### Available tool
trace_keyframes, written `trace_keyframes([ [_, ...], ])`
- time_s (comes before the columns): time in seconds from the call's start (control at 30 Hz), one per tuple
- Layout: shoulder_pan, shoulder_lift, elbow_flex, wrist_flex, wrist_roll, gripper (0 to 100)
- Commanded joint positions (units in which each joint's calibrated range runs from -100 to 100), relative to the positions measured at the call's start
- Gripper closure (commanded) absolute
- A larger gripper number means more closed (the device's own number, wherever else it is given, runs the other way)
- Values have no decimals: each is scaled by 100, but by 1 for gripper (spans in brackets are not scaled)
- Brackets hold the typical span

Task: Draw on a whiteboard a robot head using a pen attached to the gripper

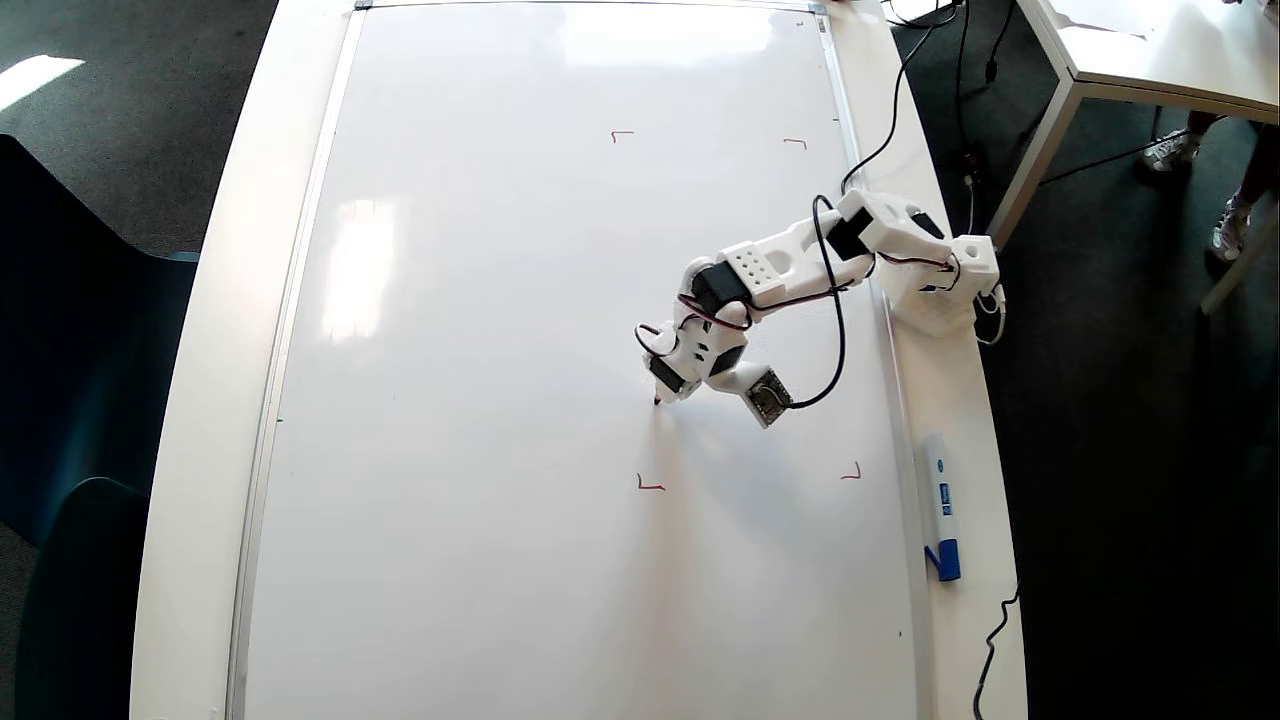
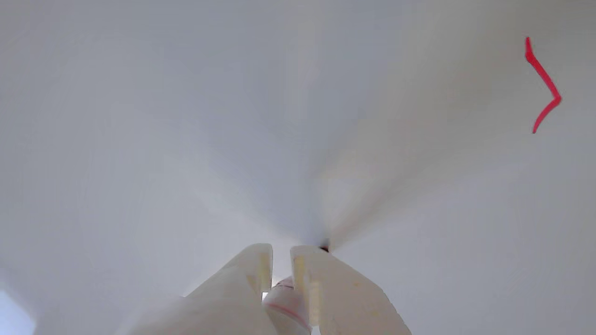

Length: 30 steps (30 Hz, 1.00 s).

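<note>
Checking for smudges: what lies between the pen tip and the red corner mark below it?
Nothing: in the overhead view, bare whiteboard separates the pen tip from the corner mark.

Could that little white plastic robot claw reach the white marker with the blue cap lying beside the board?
Probably yes: the white plastic claw holds a red-tipped pen, but the blue-capped white marker lies near the arm's base with nothing between them.

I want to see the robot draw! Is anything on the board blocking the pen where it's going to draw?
Nothing visible does. The pen in the gripper sits tip-down on the whiteboard, and the space inside the four red corner marks is bare. The blue-capped marker lies off the board, on the table.
</note>
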Motion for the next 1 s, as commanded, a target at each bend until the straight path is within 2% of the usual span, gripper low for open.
trace_keyframes([
  [0.0,16,52,-218,-6,49,99],
  [0.27,-21,-32,463,2,44,99],
  [0.97,-492,-1650,3159,-189,33,99],
])
